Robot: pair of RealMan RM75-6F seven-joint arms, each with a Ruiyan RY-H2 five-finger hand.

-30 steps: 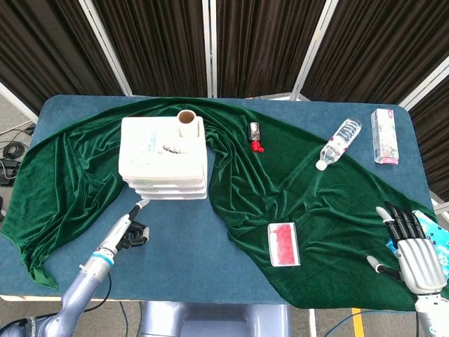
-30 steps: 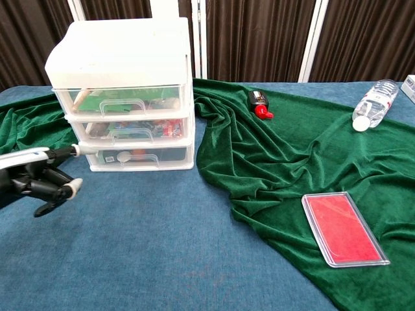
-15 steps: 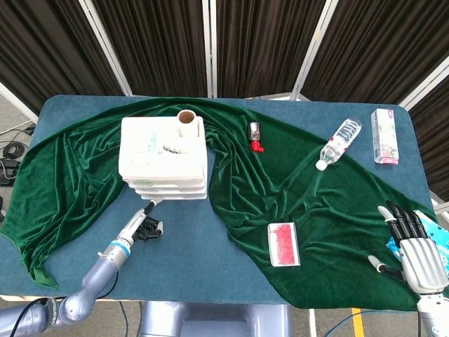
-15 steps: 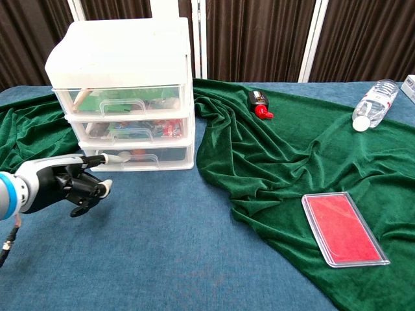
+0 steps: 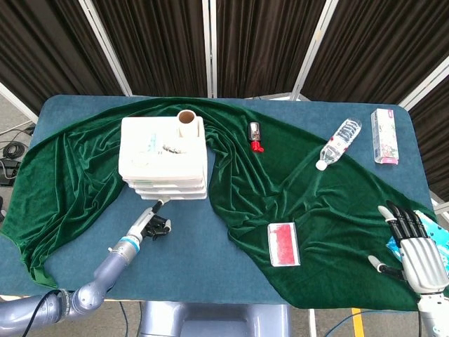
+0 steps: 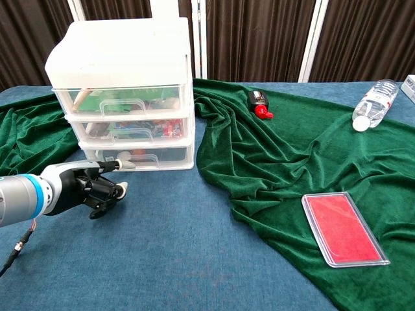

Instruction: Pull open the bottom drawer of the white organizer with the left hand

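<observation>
The left hand (image 6: 91,186) has slid right along the table since a second ago, one finger now reaching the bottom drawer (image 6: 138,157) of the white organizer (image 6: 120,91) at the cloth's edge, other fingers curled, gripping nothing; the right hand (image 5: 414,253) rests spread; no writing is legible

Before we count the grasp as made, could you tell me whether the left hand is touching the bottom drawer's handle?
Cannot tell. In the chest view the left hand points one fingertip at the bottom drawer, overlapping its handle, but neither view plainly shows contact or a gap.
</observation>
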